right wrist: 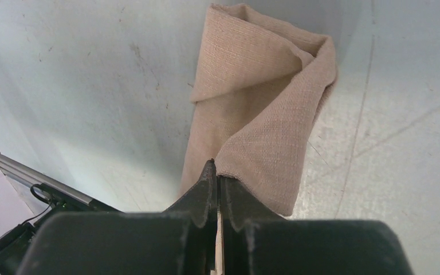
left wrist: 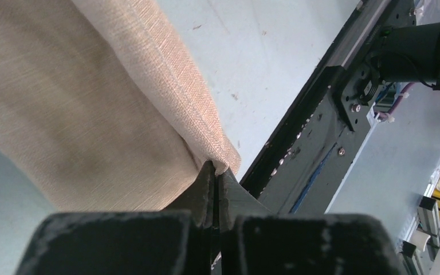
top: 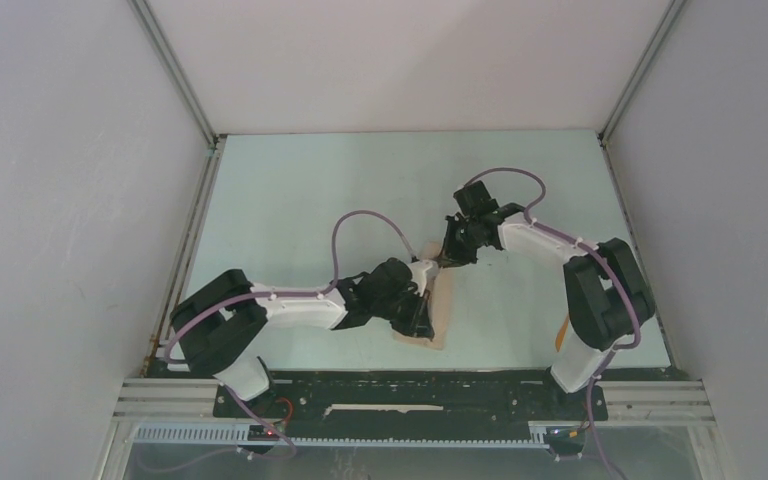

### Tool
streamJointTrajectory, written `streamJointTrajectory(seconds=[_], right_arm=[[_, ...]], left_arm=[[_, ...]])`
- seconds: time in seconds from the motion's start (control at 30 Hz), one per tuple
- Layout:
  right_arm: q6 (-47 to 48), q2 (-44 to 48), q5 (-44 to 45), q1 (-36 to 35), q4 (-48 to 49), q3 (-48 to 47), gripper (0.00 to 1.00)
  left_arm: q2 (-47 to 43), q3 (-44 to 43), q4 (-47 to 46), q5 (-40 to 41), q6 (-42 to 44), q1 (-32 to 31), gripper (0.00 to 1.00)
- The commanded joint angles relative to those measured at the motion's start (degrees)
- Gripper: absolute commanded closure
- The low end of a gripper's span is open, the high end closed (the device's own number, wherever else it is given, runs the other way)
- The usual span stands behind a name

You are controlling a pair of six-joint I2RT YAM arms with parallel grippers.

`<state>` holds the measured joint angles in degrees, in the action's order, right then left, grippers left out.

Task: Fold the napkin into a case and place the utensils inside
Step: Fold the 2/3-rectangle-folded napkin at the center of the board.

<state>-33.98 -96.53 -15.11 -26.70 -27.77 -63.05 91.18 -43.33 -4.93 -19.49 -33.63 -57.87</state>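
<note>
Two pinches hold the napkin (top: 442, 300) at once. The left fingers (left wrist: 204, 189) are pressed together on its near corner, right at the stitched hem. The right fingers (right wrist: 204, 192) are closed on a corner of the loose upper flap at the far end. The cloth lies as a narrow, roughly folded strip on the counter (top: 290, 200) between the two arms, close to the near edge.

We judge it light, limp and coarse-woven. It should not slip from a pinch, but it will sag and drag, and its puffy folds will hardly keep a crease unless pressed flat. Corners and hems look like the best places to take hold, one layer at a time.

The utensils (top: 563, 332), as far as we can tell, are the thin orange sliver by the right arm's base, well apart from the cloth.
</note>
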Motion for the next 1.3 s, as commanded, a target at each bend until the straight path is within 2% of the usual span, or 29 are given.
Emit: streamJointTrajectory(seconds=[0.0,0.37,0.67,0.73,0.9,0.97,1.03,1.17,1.27], right_arm=[[-2.34,-2.9,2.08,-1.53,-0.97,-4.7,1.0],[-5.0,-8.46,2.63,-2.83,-0.01,-8.81,1.0],[-8.88,-10.56,2.57,-2.57,3.16,-8.93,1.0],[-9.97,-11.05,2.19,-2.49,4.16,-8.93,1.0],[-12.53,-11.66,1.53,-2.19,5.39,-8.9,1.0],[-13.38,-11.75,1.25,-2.09,5.7,-8.89,1.0],[-14.01,-11.76,1.21,-2.14,5.79,-8.86,1.0],[-14.79,-11.9,1.1,-2.14,5.97,-8.7,1.0],[-14.89,-11.72,1.38,-2.13,5.73,-8.6,1.0]], left_arm=[[-4.2,3.96,-4.29,-3.6,-0.2,2.11,1.0],[-5.7,9.99,-6.2,-6.08,-0.27,6.45,0.99],[-5.71,10.15,-3.58,-5.63,-0.15,8.39,0.93],[-6.3,10.02,-3.25,-5.84,-0.33,8.47,0.86],[-10.81,9.03,1.99,-3.1,0.61,8.43,0.64],[-13.46,7.68,7.0,0.07,1.71,8.46,0.59],[-15.69,5.8,12.19,5.15,2.37,8.4,0.44],[-15.9,1.5,18.52,15.33,2.57,7.73,0.27],[-12.47,-2.34,21.19,19.99,2.65,5.98,0.21]])
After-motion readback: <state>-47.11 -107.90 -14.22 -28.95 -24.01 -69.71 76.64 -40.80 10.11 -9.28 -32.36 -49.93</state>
